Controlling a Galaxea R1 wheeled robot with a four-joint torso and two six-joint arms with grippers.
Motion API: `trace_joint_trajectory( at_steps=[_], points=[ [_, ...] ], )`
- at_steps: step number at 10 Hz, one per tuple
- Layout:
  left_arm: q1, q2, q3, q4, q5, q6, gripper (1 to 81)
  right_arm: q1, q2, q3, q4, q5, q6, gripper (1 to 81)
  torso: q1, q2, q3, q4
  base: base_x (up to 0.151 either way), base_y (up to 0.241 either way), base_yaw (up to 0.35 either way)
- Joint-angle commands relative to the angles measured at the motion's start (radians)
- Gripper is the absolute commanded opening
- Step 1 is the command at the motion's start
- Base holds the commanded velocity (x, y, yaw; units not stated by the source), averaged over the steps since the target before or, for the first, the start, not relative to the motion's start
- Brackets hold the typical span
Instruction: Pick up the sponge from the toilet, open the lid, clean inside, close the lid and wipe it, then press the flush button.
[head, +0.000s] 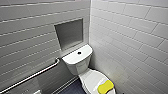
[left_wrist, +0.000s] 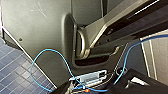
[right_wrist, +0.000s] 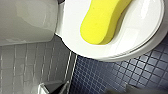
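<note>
**A:** Which step is in hand?

**B:** The first, I'd judge. The sponge (head: 105, 87) lies on the shut lid (head: 90, 78), toward its front edge, and nothing grips it.

**A:** And the tool?

**B:** The right tool (right_wrist: 136, 91) hangs over the floor (right_wrist: 120, 75) just beside the lid. I cannot tell whether it is apart or together. The same goes for the left tool (left_wrist: 146, 82), which is close to the robot's own body.

**A:** What does the next move call for?

**B:** Probably coming down over the sponge's narrow waist and squeezing gently. The sponge is soft and the lid looks slick, so a nudge might slide it.

**A:** Behind the lid?

**B:** The toilet (head: 75, 66) tank, with the flush button (head: 79, 53) untouched on top. Beyond that is a wall niche (head: 69, 33).
</note>
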Motion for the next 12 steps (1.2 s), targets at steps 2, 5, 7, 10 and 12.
trace_joint_trajectory(
  at_steps=[2, 5, 7, 10, 12],
  points=[
    [0.011, -0.006, 0.014, -0.005, 0.078, 0.000, 81.1, 0.094, -0.017, -0.036, 0.008, 0.001, 0.004, 81.1, 0.082, -0.128, -0.119, 0.000, 0.000, 0.000, 0.000],
    [0.013, -0.004, 0.014, -0.006, 0.078, 0.000, 81.1, 0.131, 0.007, -0.096, 0.020, -0.009, 0.012, 81.1, 0.153, -0.240, -0.130, 0.000, 0.000, 0.000, 0.000],
    [0.013, -0.003, 0.014, -0.006, 0.079, 0.000, 81.1, 0.162, 0.029, -0.119, 0.025, -0.015, 0.023, 81.1, 0.187, -0.293, -0.154, 0.000, 0.000, 0.000, 0.000],
    [0.013, -0.001, 0.011, -0.006, 0.078, 0.000, 81.1, 0.185, 0.050, -0.165, 0.025, -0.017, 0.038, 81.1, 0.254, -0.400, -0.163, 0.000, 0.000, 0.000, 0.000],
    [0.013, 0.000, 0.011, -0.006, 0.078, 0.000, 81.1, 0.203, 0.038, -0.163, 0.025, -0.015, 0.047, 81.1, 0.303, -0.478, -0.200, 0.000, 0.000, 0.000, 0.000]
  ],
)
